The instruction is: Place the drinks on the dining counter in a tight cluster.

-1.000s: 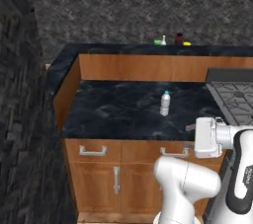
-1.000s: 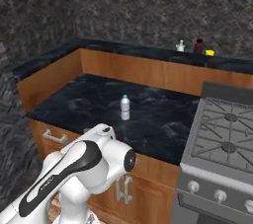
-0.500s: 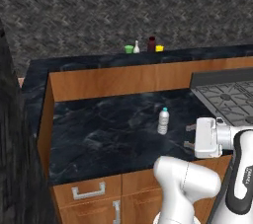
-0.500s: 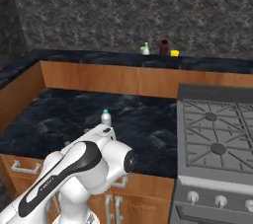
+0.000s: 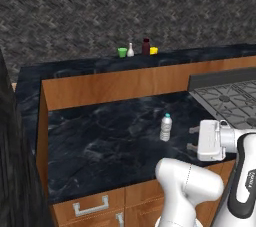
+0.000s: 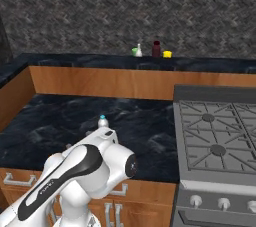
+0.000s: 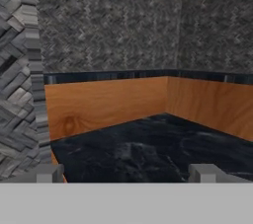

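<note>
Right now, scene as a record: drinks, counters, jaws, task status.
clear bottle: upright on the lower black marble top, left of the stove
maroon bottle: upright on the dining counter, past the wooden riser
white bottle: upright left of the maroon one, small gap between
other items up there: green cup, yellow object
gripper: jaws open, holding nothing, facing the counter corner
status: clear bottle not yet on the dining counter

Even, flat rendered light, dim on the dark walls, no hard shadows, textures soft and coarse.
</note>
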Motion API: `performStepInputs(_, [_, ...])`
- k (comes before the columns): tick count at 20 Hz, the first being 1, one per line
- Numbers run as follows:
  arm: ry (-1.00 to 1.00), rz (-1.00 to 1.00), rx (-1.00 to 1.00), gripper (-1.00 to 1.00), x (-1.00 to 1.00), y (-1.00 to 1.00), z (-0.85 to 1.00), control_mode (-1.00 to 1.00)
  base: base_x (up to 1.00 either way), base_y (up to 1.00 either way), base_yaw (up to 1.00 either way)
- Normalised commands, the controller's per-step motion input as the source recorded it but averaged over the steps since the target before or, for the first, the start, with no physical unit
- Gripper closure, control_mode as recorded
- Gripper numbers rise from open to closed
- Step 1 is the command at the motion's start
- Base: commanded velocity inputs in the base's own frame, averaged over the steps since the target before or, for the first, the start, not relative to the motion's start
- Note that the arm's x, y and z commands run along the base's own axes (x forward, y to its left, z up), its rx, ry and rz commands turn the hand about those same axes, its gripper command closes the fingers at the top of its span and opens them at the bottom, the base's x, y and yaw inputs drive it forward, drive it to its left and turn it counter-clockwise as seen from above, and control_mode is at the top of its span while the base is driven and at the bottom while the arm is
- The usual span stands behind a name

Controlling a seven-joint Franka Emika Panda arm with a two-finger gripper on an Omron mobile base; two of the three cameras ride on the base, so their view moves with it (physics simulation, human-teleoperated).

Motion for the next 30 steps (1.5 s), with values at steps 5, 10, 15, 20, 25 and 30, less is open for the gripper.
performStepInputs(5, [0.0, 0.0, 0.0, -1.0, 0.0, 0.0, 0.0, 1.0, 0.0, 0.0, 0.0])
performStepInputs(10, [0.0, 0.0, 0.0, -1.0, 0.0, 0.0, 0.0, 1.0, 0.0, 0.0, 0.0])
performStepInputs(15, [0.0, 0.0, 0.0, -1.0, 0.0, 0.0, 0.0, 1.0, 0.0, 0.0, 0.03])
performStepInputs(20, [0.0, 0.07, -0.01, -1.0, 0.13, -0.09, 0.0, -1.0, 0.03, -0.02, 0.04])
performStepInputs(25, [0.0, 0.22, 0.0, -1.0, 0.24, -0.33, 0.0, -1.0, 0.0, 0.0, 0.0])
performStepInputs(30, [0.02, 0.06, 0.0, -1.0, 0.23, -0.34, -0.01, -1.0, 0.0, 0.0, 0.0])
